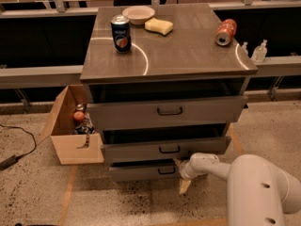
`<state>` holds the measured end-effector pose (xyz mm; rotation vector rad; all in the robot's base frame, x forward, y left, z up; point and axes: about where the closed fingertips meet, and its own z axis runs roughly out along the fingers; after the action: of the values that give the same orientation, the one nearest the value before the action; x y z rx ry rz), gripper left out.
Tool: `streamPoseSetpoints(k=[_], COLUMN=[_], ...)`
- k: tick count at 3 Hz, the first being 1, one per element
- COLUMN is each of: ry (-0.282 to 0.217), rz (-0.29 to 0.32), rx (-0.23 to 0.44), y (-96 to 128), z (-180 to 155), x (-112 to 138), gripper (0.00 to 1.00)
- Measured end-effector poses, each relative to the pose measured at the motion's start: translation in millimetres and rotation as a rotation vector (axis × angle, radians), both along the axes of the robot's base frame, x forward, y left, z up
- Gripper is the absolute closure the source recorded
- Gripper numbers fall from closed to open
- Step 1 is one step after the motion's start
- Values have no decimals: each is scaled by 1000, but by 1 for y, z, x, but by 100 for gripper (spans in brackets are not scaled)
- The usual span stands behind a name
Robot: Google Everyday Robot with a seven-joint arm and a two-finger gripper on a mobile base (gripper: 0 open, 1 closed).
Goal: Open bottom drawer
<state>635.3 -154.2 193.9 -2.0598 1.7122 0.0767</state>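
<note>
The bottom drawer point(141, 172) is the thin grey front at the foot of the cabinet, with a small dark curved handle point(167, 171). It stands out a little from the cabinet, under the middle drawer point(164, 149) and the tall top drawer point(167, 111). My gripper point(181, 174) is low, at the bottom drawer's right end, just right of the handle. Its tan fingers point(184, 186) are spread, one up by the drawer's top edge and one down near the floor. They hold nothing. My white arm point(254, 187) reaches in from the lower right.
On the cabinet top point(188, 55) are a blue can point(122, 33), a bowl point(138, 14), a yellow sponge point(159, 26) and a red can point(225, 32) on its side. An open cardboard box point(66, 140) stands on the floor to the left. A black cable point(19, 145) lies further left.
</note>
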Motion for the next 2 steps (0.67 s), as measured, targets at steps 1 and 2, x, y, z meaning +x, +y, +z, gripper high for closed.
streamPoseSetpoints(k=[1,2], ry=[10,48], rz=[-6,-7], rx=[-2,1], y=[-1,-1], z=[-13,-29], x=[0,-3], gripper=[0,0])
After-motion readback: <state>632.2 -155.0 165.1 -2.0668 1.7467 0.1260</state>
